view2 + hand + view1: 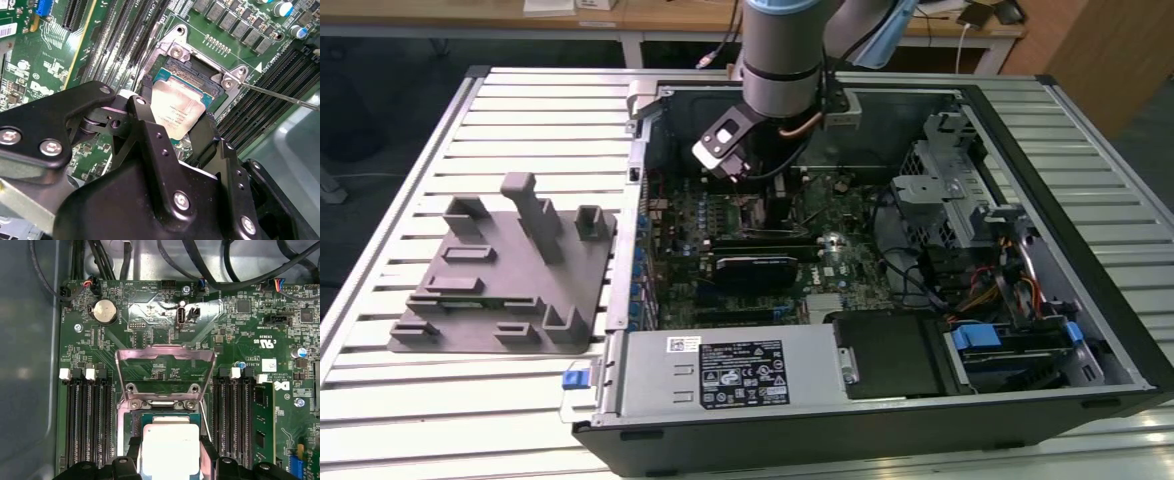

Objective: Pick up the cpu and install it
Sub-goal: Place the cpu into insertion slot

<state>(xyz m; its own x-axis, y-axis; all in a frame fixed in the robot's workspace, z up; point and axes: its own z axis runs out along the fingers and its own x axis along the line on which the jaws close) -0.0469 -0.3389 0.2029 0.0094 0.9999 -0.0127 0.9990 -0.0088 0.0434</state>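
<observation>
mobo socket [160, 404], cpu [170, 447] flat, lid up

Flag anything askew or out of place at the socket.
Nothing stands out. The cpu, held in the claw, lines up square over the socket, and the metal load plate stands flipped open, as installing needs.

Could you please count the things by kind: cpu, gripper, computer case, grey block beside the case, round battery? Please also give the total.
cpu: 1
gripper: 1, jaws closed on the cpu
computer case: 1, open
grey block: 1, beside the case
round battery: 1, on the board
Total: 5
</observation>
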